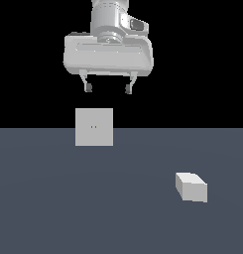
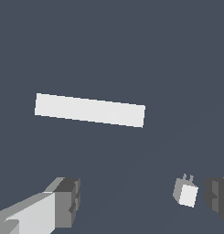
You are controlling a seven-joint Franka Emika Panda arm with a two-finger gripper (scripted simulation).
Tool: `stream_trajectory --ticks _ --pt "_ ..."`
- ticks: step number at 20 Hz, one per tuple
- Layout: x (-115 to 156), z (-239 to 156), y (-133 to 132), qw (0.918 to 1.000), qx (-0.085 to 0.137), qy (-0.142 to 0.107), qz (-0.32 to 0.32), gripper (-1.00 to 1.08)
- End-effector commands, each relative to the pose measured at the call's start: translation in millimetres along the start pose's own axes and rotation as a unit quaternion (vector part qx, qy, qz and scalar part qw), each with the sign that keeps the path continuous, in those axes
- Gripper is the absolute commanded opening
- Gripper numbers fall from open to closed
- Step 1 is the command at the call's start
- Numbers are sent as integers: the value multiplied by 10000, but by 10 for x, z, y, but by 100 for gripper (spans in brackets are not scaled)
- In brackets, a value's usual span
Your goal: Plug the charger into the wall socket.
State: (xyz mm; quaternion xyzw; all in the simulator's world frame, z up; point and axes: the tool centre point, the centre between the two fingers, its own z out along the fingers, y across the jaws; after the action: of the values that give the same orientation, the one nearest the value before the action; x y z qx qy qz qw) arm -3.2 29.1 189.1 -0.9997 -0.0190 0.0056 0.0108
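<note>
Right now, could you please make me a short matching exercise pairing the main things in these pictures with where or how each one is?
Things:
1. charger
2. wall socket
3. gripper
4. floor

States:
A. hangs open and empty, high above the surface
B. stands upright, two tiny orange-brown holes at its centre
C. dark blue-grey, flat, bears both grey things
D. lies on the surface toward the exterior view's right, apart from the panel

Pairs: 1-D, 2-B, 3-A, 4-C
</note>
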Motion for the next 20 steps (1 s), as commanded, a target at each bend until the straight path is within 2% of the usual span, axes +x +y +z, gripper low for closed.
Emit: stream_trajectory --ticks 1,10,20 --pt "0 0 0 10000 0 0 0 100" --pt "-99 111 129 9999 -14 41 100 100" --pt "-462 514 577 9987 -65 188 459 100"
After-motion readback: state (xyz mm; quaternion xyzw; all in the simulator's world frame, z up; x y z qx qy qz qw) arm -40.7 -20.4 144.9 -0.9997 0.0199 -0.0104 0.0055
